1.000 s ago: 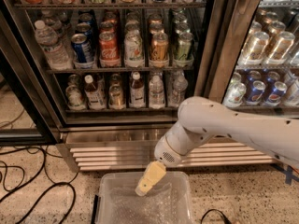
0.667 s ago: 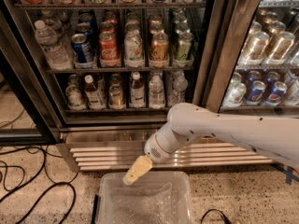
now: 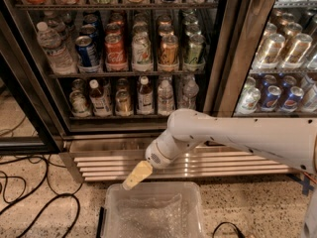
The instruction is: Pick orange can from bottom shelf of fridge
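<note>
Since 1 second ago the gripper has been swung left and a little downward, away from the middle of the clear plastic bin and toward the fridge. It is now held over the bin's far rim, just in front of the louvred base grille. Only its tan end is shown, and whether it is open or closed cannot be told. Nothing is seen to be carried.

Beyond the grille, the orange can is seen upright on the bottom shelf. It stands between a white-capped bottle on its left and a brown bottle on its right, both just beside it. It is well above and slightly left of the gripper.

The can is judged to be moderately heavy if full, with thin walls that are easily dented and a smooth skin made slick by the cold. A firm but unsqueezing hold round the middle of its wall is suggested, made from the front, with little room left by the neighbours.

The can's base is hidden behind the shelf's black front rail, and its label cannot be read. Whatever stands behind the front row is hidden. Whether glass lies between gripper and shelf cannot be made out. The white arm is cut off at the right edge.
</note>
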You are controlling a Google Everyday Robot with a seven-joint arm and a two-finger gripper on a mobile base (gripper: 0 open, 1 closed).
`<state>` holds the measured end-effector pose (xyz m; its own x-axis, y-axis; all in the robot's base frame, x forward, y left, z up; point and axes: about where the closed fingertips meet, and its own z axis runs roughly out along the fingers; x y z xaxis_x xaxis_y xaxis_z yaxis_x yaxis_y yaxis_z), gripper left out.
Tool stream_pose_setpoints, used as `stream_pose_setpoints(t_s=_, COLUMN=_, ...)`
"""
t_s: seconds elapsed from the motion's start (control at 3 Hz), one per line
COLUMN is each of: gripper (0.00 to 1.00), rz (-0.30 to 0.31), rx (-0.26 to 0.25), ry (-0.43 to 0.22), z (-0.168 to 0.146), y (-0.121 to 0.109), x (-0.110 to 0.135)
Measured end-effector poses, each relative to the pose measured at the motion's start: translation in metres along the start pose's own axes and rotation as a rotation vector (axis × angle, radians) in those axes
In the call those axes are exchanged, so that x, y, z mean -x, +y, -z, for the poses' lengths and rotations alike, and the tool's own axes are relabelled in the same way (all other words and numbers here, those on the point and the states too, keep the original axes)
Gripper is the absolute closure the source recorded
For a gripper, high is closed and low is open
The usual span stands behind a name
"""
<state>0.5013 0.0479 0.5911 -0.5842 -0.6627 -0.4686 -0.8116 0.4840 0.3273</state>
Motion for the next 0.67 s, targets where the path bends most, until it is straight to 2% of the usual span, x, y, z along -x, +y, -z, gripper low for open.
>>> stream_pose_setpoints(t_s=0.33, gripper=0.00, rz=-0.003, rx=0.002, ry=-0.056, z=-0.019, y=-0.005, x=0.009)
stream_pose_setpoints(t_s=0.67, gripper=0.00, rz=-0.078, rx=0.007, ry=-0.170, z=-0.047, y=-0.011, x=-0.001)
